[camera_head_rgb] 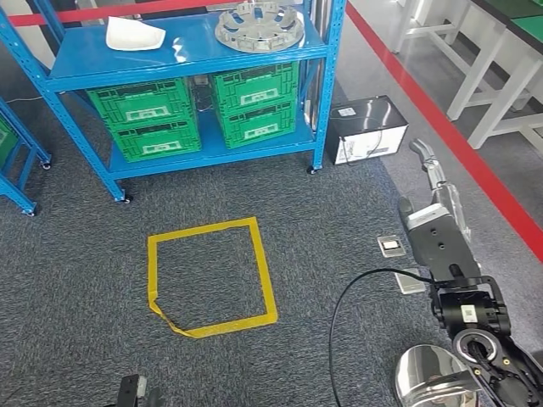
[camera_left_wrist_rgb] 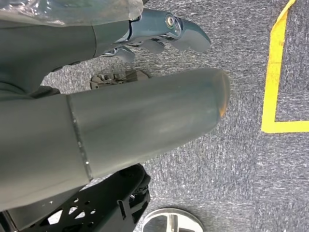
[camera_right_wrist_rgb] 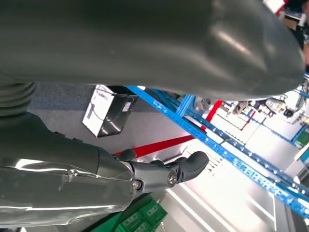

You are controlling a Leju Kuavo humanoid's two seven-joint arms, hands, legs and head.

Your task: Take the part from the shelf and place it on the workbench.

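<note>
Right hand (camera_head_rgb: pixel 430 174): raised at the robot's side, fingers apart, holding nothing.
Left hand (camera_left_wrist_rgb: pixel 153 111): hanging over the carpet, fingers apart, empty.
Taped yellow square (camera_head_rgb: pixel 208 275): on the floor before the shelf (camera_head_rgb: pixel 192 55).
Part (camera_head_rgb: pixel 260 24): round metal disc on the top shelf, well apart from both hands.
Risk, as judged: a broad, heavy-looking disc may tip in a poor grip, or nudge the white tray (camera_head_rgb: pixel 134 34).

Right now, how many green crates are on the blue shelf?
4. Two stacked on the left, two stacked on the right, all on the blue shelf's lower level. More may hide behind.
</note>
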